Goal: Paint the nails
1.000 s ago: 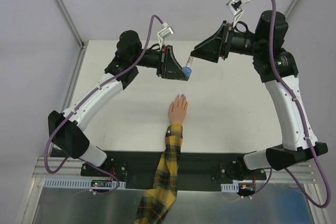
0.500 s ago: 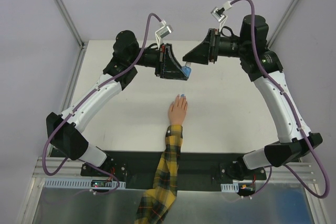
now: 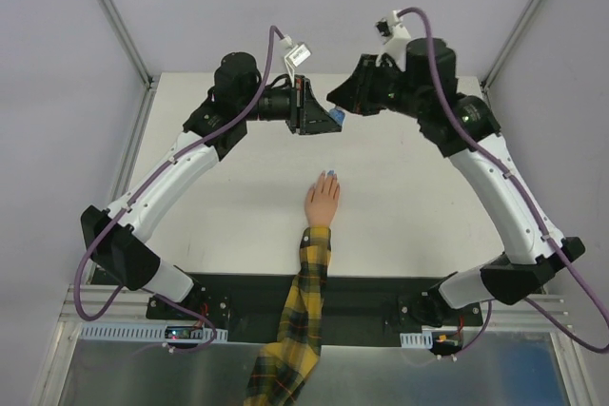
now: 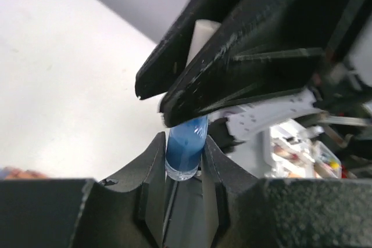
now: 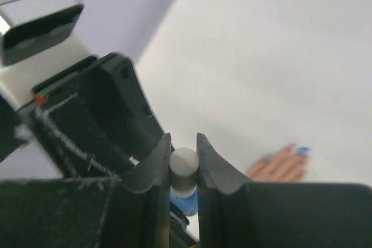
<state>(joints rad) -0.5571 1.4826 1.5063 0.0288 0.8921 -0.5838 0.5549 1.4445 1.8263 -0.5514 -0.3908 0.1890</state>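
My left gripper (image 4: 185,143) is shut on a small blue bottle (image 4: 186,149) and holds it above the far middle of the table. That bottle (image 3: 338,118) points toward my right gripper (image 3: 341,106), which meets it there. The right gripper (image 5: 183,139) is shut on the bottle's white cap (image 5: 184,164), with blue glass (image 5: 185,203) showing below it. The peach hand (image 3: 322,202) lies flat on the table, fingers pointing away, in a yellow-black plaid sleeve (image 3: 300,311). Of its nails, some fingertip nails are light blue. The hand (image 5: 282,166) is blurred in the right wrist view.
The white table (image 3: 228,197) is framed by metal posts (image 3: 114,16) at the back corners. Both arm bases sit on the black rail (image 3: 381,292) at the near edge, either side of the sleeve.
My right arm has swung left to the bottle, and its jaws have gone from open to shut on the white cap. The left gripper kept hold of the bottle and shifted slightly.
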